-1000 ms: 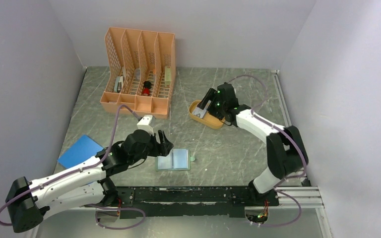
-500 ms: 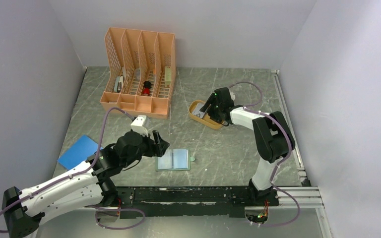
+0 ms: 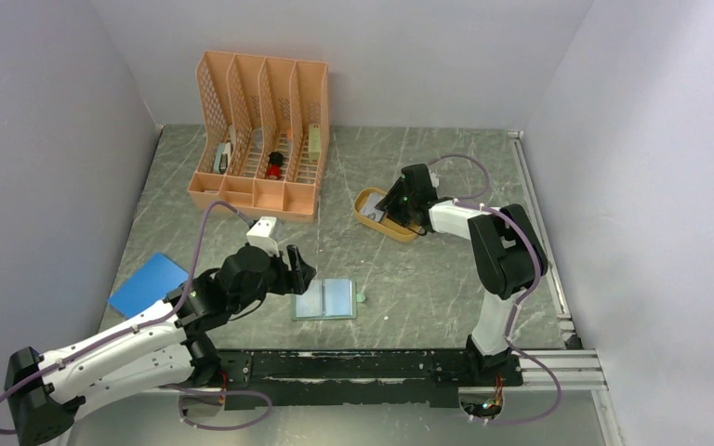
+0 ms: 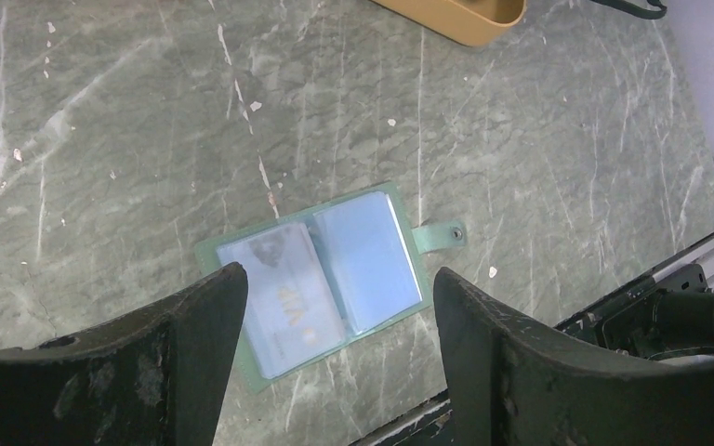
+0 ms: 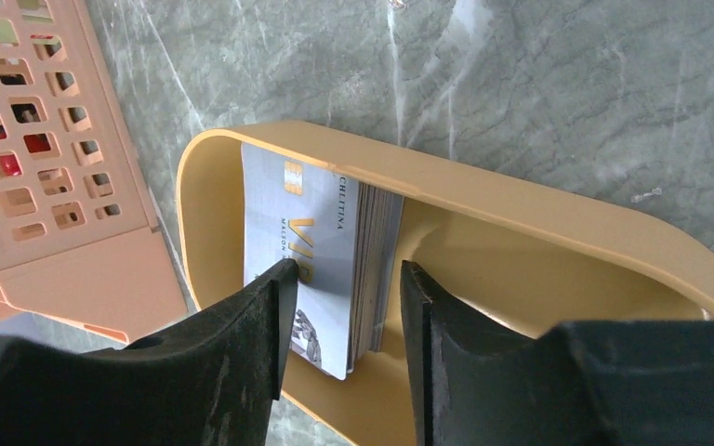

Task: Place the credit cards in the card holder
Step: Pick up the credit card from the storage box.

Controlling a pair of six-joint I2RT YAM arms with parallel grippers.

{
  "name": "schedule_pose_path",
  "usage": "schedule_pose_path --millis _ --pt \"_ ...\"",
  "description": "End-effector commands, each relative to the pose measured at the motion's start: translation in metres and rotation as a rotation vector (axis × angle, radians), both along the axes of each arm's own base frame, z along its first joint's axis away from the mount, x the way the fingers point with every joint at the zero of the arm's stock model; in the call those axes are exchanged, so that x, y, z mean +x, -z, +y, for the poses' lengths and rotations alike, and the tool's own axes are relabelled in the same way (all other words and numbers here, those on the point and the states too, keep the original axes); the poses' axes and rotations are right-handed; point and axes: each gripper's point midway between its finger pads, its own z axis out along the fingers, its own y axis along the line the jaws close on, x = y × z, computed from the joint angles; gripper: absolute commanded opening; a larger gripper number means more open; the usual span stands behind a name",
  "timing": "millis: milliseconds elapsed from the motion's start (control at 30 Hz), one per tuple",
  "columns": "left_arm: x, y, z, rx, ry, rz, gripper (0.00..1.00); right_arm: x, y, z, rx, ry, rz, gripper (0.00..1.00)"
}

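The card holder [image 3: 325, 299] [image 4: 321, 279] lies open and flat on the table, pale teal inside, and one card [image 4: 279, 283] shows in its left pocket. My left gripper [image 3: 299, 268] [image 4: 337, 272] hovers open just above and left of it, holding nothing. The credit cards [image 5: 321, 242] [image 3: 378, 216] lie face up as a stack in the orange oval tray [image 5: 521, 214] [image 3: 400, 232]. My right gripper [image 5: 349, 267] [image 3: 392, 209] is down in the tray with its fingers either side of the stack. A gap shows between the right finger and the cards.
An orange file organiser [image 3: 260, 130] [image 5: 37, 139] with small items stands at the back left, close to the tray. A bright blue sheet [image 3: 149, 283] lies at the left. A black rail [image 3: 372, 364] runs along the near edge.
My right gripper has dropped into the tray and its jaws have narrowed round the card stack. The left arm has drawn back slightly to the left, still open.
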Motion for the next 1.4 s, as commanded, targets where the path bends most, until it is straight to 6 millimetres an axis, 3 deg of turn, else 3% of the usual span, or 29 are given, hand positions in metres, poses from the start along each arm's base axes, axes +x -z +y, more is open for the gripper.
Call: schedule_pose_path --millis 0,533,1000,1200,1367 --pt "0.005 -0.005 0.003 0.012 -0.019 -0.021 0.77 -0.003 0.008 -0.008 -0.014 0.019 0.012 0.47" --pt "0.005 -0.005 0.004 0.01 -0.023 -0.019 0.77 -0.012 -0.004 -0.022 -0.002 0.025 -0.016 0.37" --pt "0.004 -0.007 0.005 0.004 -0.026 -0.018 0.77 -0.011 -0.035 -0.016 0.042 0.013 -0.06 0.18" --pt "0.004 -0.007 0.006 0.0 -0.027 -0.018 0.77 -0.011 -0.045 -0.014 0.058 0.012 -0.065 0.01" --pt "0.003 -0.006 0.006 0.003 -0.026 -0.016 0.77 -0.011 -0.047 -0.012 0.07 0.007 -0.056 0.0"
